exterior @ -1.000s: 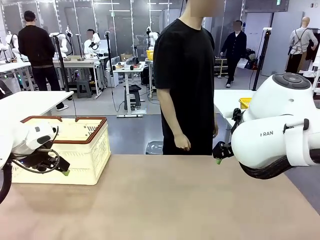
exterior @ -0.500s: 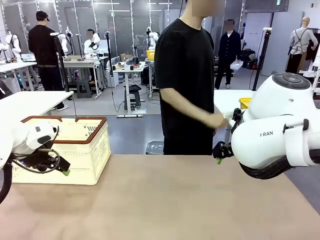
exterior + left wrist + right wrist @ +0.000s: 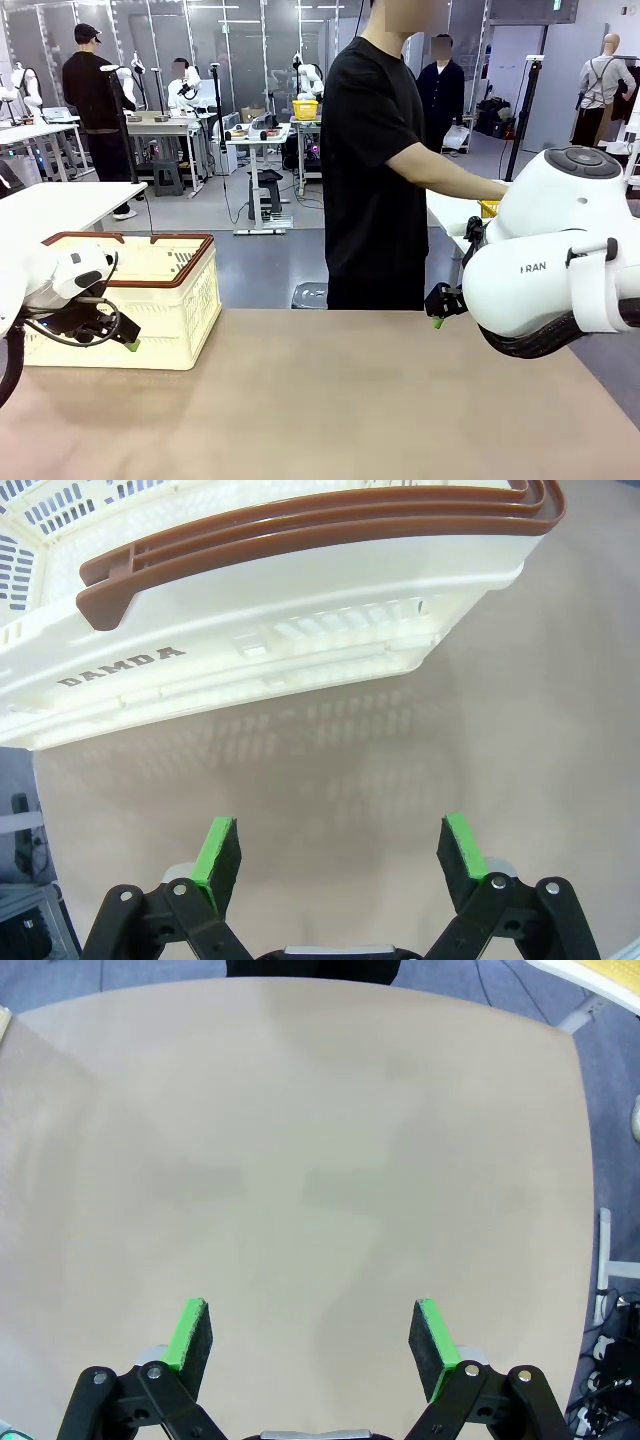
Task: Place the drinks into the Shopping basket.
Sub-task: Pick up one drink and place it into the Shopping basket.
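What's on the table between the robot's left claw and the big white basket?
Nothing. In the left wrist view, bare table stretches between the open left claw and the basket.

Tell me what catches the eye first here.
The cream DAMDA shopping basket with brown handles stands at the table's left, just beyond the open left claw. The open right claw hangs over the tabletop, while the person in black reaches sideways toward a yellow container off the table.

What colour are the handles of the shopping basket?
Dark red-brown handles on the cream-white Shopping basket; the left wrist view shows them best.
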{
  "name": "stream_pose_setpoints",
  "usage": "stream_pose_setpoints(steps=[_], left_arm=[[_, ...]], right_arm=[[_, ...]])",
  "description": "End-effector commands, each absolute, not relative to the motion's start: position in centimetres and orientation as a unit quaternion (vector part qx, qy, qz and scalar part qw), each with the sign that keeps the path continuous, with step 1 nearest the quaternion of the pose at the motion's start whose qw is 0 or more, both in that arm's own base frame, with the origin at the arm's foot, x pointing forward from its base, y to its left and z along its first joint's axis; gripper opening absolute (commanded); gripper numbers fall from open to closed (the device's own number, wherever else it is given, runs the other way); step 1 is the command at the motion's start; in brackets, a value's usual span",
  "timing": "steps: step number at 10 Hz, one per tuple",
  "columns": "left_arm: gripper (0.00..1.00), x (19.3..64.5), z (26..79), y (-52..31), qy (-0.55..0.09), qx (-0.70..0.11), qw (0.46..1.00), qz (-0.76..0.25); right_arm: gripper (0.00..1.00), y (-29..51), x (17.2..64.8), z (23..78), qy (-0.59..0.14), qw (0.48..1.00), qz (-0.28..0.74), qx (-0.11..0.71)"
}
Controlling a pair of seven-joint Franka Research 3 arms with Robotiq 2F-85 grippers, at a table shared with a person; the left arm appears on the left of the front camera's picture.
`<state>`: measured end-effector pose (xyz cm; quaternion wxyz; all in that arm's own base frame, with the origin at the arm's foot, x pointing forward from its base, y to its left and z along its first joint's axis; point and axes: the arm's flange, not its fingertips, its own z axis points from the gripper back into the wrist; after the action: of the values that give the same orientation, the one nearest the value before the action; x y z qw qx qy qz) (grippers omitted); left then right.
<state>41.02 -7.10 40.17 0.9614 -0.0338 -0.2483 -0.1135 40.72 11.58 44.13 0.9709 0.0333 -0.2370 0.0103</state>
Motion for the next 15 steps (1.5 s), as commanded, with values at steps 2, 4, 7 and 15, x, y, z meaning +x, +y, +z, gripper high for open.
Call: stream_pose_setpoints(steps=[2, 4, 7, 15], left_arm=[[1.0, 41.09, 40.03, -6.88, -0.247, -0.035, 0.962, -0.111], [1.0, 41.09, 40.03, -6.88, -0.247, -0.035, 0.962, -0.111], [1.0, 41.09, 40.03, -6.88, -0.247, -0.035, 0.962, -0.111], [1.0, 41.09, 40.03, -6.88, -0.247, -0.035, 0.962, -0.111]], right_arm=[[1.0, 11.57, 40.73, 44.13, -0.237, 0.971, 0.015, 0.033], [1.0, 11.57, 40.73, 44.13, -0.237, 0.971, 0.015, 0.033], [1.0, 11.57, 40.73, 44.13, -0.237, 0.971, 0.015, 0.033], [1.0, 11.57, 40.73, 44.13, -0.237, 0.971, 0.015, 0.033]])
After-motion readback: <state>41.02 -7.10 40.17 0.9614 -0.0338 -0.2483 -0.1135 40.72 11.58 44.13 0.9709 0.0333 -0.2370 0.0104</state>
